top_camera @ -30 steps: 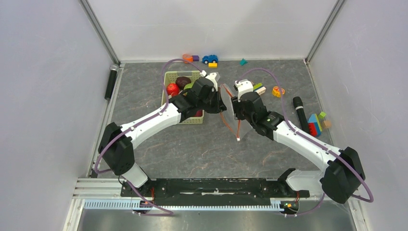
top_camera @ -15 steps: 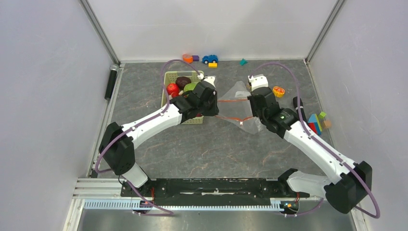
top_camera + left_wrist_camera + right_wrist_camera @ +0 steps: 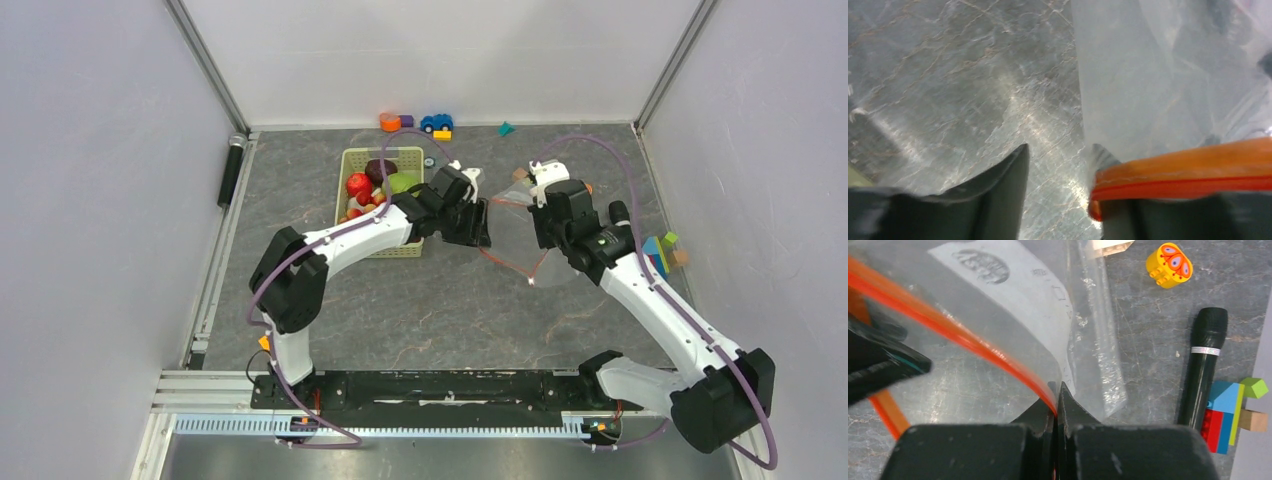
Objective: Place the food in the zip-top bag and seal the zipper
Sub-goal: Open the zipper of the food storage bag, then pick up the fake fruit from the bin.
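Inside the right gripper's (image 3: 1057,390) pinch, zipper (image 3: 948,330) stretch out of sight.

The grey marbled table (image 3: 430,310) carries a pale green slotted basket (image 3: 396,251), left of centre toward the far side. Along the far wall are an orange block (image 3: 389,121), a blue toy car (image 3: 436,122) just beside a yellow block (image 3: 442,134), and a teal piece (image 3: 506,128) apart to the right. A black cylinder (image 3: 231,170) lies at the left edge. On the right, a second black cylinder (image 3: 1204,365) lies just beside stacked coloured blocks (image 3: 1228,412), with a yellow-orange round toy (image 3: 1168,264) beyond.
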Available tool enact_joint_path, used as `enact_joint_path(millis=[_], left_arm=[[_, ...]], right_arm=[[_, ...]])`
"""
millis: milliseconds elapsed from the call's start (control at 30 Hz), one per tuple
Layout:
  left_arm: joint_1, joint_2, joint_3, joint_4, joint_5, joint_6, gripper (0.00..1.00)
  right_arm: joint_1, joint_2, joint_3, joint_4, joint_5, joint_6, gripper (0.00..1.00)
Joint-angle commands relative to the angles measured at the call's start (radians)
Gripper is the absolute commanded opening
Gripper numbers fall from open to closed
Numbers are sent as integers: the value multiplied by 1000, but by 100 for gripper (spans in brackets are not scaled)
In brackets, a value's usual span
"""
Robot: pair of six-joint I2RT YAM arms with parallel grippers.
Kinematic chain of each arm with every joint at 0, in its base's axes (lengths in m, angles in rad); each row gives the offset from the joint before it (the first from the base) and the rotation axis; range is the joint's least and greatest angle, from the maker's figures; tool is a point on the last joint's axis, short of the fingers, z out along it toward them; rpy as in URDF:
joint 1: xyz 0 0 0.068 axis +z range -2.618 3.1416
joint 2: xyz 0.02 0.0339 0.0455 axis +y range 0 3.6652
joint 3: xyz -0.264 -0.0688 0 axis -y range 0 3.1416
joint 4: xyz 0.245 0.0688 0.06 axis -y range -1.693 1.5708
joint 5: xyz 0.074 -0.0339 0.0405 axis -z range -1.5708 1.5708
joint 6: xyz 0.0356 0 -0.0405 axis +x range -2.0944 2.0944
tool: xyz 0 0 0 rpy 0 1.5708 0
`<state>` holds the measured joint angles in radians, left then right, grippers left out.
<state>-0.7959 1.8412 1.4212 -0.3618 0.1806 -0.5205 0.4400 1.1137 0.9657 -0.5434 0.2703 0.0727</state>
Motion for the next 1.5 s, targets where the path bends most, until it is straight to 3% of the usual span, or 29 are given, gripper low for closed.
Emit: enact_joint_path(millis=[0,67,267,500,667,867,1100,1467], left_arm=[[-20,42,109,26,83,18,73],[-20,32,111,27,93,21,99],[-20,-58,93,-34,23,72,100],[-7,-220,67,-206,-292,129,100],[41,-342,4,-230,-490,128,100],[206,-386,-41,-304,-508,112,100],[427,-307,-93,-272,-383,138,100],[475,-228,-94,-258,-409,168,100]], right_arm=[[-4,21,-15,67,-35,18,0],[-4,35,-26,91,-14,35,0],[-5,53,-27,137,88,86,0],[-6,36,-68,175,130,114,0],[-6,34,-71,179,125,112,0],[-7,38,-71,184,88,84,0],[-6,60,-62,189,40,60,0],[-7,66,-62,187,29,44,0]])
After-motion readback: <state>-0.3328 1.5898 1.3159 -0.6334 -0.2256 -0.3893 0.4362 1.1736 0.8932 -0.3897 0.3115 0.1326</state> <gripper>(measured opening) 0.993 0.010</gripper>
